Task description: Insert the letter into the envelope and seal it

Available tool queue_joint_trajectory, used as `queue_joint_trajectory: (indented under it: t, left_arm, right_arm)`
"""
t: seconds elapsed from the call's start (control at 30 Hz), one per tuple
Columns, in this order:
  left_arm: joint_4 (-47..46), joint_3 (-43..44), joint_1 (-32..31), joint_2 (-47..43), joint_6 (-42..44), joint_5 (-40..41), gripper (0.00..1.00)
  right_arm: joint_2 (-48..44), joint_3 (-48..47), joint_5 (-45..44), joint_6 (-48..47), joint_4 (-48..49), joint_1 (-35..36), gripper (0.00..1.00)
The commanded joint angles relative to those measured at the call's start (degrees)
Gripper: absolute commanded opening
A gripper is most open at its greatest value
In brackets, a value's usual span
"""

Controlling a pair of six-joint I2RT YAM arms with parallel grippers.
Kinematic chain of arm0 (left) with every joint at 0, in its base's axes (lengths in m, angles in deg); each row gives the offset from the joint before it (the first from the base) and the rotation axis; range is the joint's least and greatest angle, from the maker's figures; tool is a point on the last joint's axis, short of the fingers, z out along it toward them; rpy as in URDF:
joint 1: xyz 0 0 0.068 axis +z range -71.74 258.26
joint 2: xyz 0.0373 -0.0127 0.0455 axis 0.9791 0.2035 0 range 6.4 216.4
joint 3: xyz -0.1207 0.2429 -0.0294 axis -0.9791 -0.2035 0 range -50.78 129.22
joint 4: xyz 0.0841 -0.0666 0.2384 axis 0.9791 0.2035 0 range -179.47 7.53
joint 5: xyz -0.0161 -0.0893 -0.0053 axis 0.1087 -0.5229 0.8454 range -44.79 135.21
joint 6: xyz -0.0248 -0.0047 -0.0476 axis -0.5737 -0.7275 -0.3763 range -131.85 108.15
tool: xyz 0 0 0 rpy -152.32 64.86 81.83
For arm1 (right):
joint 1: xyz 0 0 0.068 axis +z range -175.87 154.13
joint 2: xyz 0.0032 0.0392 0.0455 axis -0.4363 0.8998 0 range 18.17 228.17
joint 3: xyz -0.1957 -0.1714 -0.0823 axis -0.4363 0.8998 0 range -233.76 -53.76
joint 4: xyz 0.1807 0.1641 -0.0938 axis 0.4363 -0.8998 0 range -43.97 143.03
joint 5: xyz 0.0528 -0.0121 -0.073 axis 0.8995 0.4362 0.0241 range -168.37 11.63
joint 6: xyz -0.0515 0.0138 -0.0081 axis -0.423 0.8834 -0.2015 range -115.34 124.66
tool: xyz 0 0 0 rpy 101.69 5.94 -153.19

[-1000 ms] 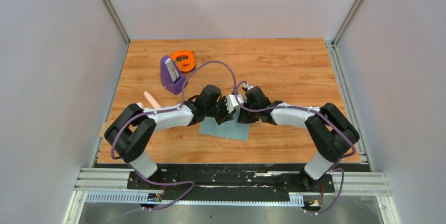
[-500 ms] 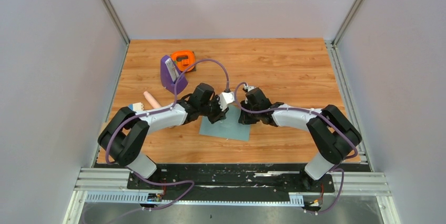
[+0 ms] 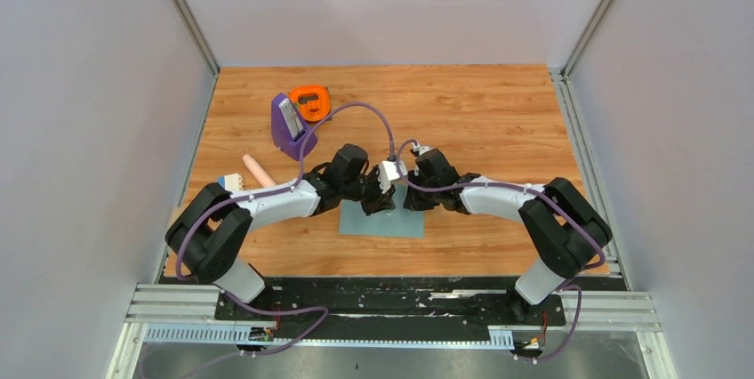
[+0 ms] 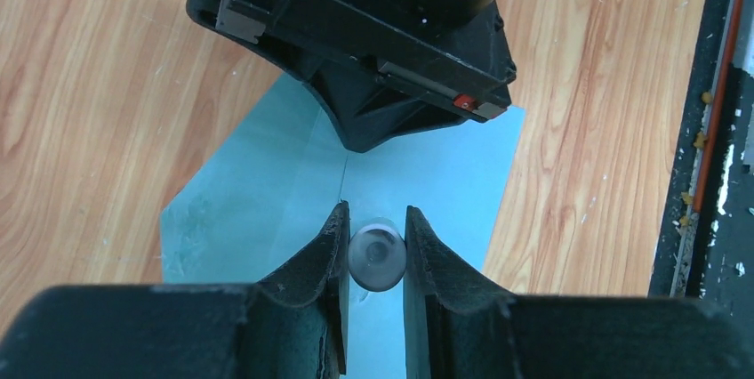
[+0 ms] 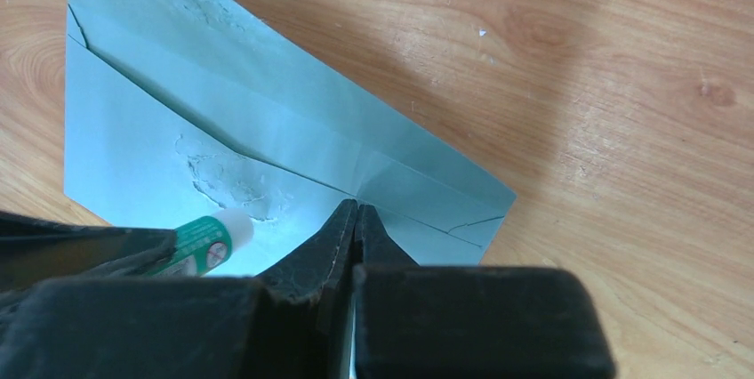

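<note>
The grey-teal envelope (image 3: 396, 223) lies flat on the wooden table between both arms; it also shows in the left wrist view (image 4: 258, 192) and the right wrist view (image 5: 160, 121), with glue smears on it. My left gripper (image 3: 381, 199) (image 4: 375, 214) is shut on a glue stick (image 4: 377, 256) with a green label and white tip (image 5: 206, 241), tip down over the envelope. My right gripper (image 3: 411, 197) (image 5: 357, 208) is shut and empty, its tips resting on the envelope at a fold line. The letter is not visible.
A purple holder (image 3: 289, 126) and an orange tape dispenser (image 3: 311, 101) stand at the back left. A pinkish cylinder (image 3: 257, 169) and a small white block (image 3: 231, 182) lie just behind the left arm.
My left gripper moved slightly back and left with the glue stick, then returned over the envelope. The envelope has turned slightly and lies squarer. The right gripper stayed in place.
</note>
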Motion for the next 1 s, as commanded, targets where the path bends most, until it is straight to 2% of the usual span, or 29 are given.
queue_joint_trajectory:
  t: [0.0, 0.2, 0.3, 0.5, 0.67, 0.87, 0.9, 0.97]
  left_arm:
    - [-3.94, -0.42, 0.0, 3.14, -2.38, -2.45, 0.0]
    - [-5.45, -1.86, 0.03, 5.5, 0.02, 3.43, 0.0]
    - [-2.92, -1.71, 0.21, 5.06, 1.09, 6.81, 0.0]
    - [4.01, -2.36, 2.69, -1.41, 0.79, 4.52, 0.0]
    - [12.51, 3.22, 2.92, -2.01, -0.19, 8.2, 0.0]
    - [12.5, 4.29, 3.82, -2.92, 0.83, 8.69, 0.0]
    - [12.58, 5.48, 4.73, -4.13, 0.48, 6.64, 0.0]
    - [16.38, 9.66, 6.18, -5.36, -0.93, 2.6, 0.0]
  right_arm:
    - [0.28, 1.38, -1.99, -1.03, -2.74, 0.04, 0.0]
    - [-0.36, 1.72, -2.04, -1.29, -2.64, 0.04, 0.0]
    - [-0.96, 2.03, -2.21, -1.51, -2.64, 0.04, 0.0]
    - [-1.74, 2.35, -2.6, -2.07, -2.65, -0.02, 0.0]
    - [-1.93, 2.34, -2.43, -2.16, -2.65, -0.04, 0.0]
    - [-4.0, 1.66, -1.39, -2.57, -2.74, 0.0, 0.0]
    - [-4.6, 1.3, -0.85, -2.79, -2.74, -0.02, 0.01]
    - [-6.45, 0.04, 1.04, -3.88, -2.51, -0.05, 0.12]
